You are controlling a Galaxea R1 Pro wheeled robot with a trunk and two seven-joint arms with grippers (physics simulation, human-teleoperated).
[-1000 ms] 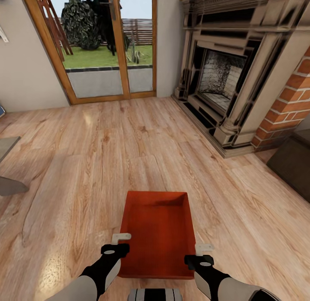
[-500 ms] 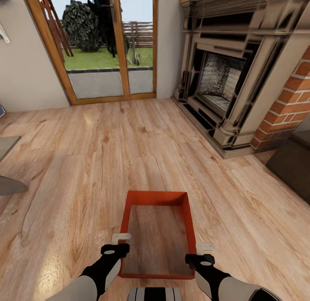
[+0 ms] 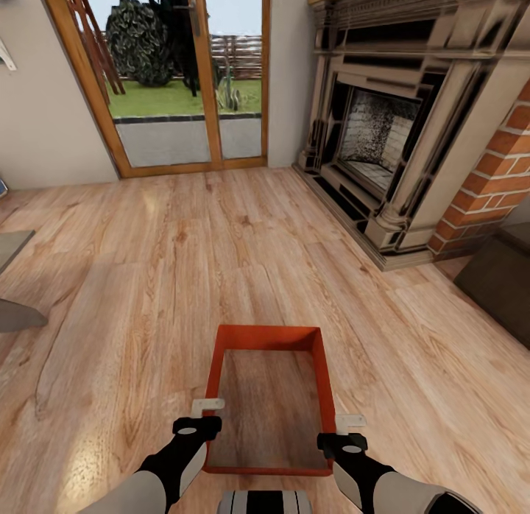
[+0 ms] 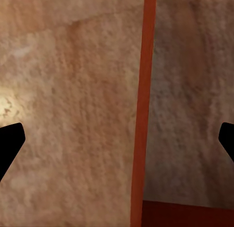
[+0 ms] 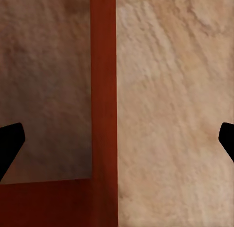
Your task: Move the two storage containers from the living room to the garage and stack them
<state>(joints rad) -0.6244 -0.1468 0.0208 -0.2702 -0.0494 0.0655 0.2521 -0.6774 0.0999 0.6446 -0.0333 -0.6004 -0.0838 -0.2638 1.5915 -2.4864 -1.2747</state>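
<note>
Orange-red storage container is sitting on the wood floor. Left gripper and right gripper are each hanging wide open over a side wall.

One storage container — two grippers — one fireplace.

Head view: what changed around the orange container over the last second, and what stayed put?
The storage container showed a solid orange bottom a second ago; since half a second ago wood planks show inside its walls instead. The view also drifted slightly. The left gripper and right gripper stayed at the container's long walls, each open astride a wall in its wrist view. Fireplace and glass door are unchanged.
</note>
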